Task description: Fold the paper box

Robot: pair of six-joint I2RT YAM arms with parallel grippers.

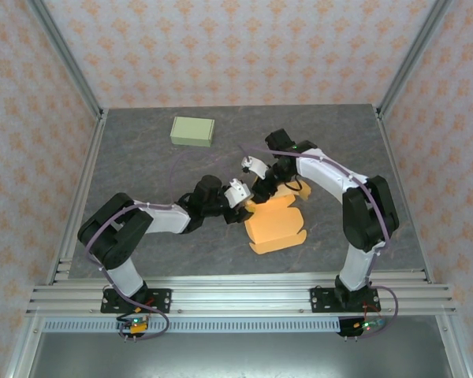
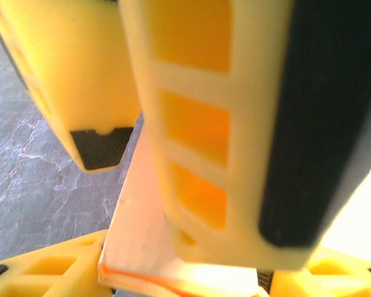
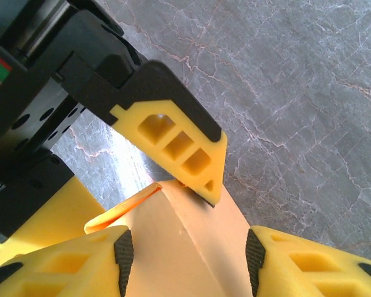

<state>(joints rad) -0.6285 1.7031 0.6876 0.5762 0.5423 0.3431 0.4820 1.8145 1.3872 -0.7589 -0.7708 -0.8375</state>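
The grey table (image 1: 142,157) is carrying 2 boxes: the orange paper box (image 1: 277,227) is lying mid-table, partly flat, and a closed green box (image 1: 192,131) is sitting well apart, farther back. The left gripper (image 2: 185,275) and right gripper (image 3: 188,250) are crowding the paper box's raised corner, jaws half-spread astride it; pinching or not, I cannot tell.

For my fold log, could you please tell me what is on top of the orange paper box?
The left end effector and right end effector sit over the far end of the orange paper box, covering that part.
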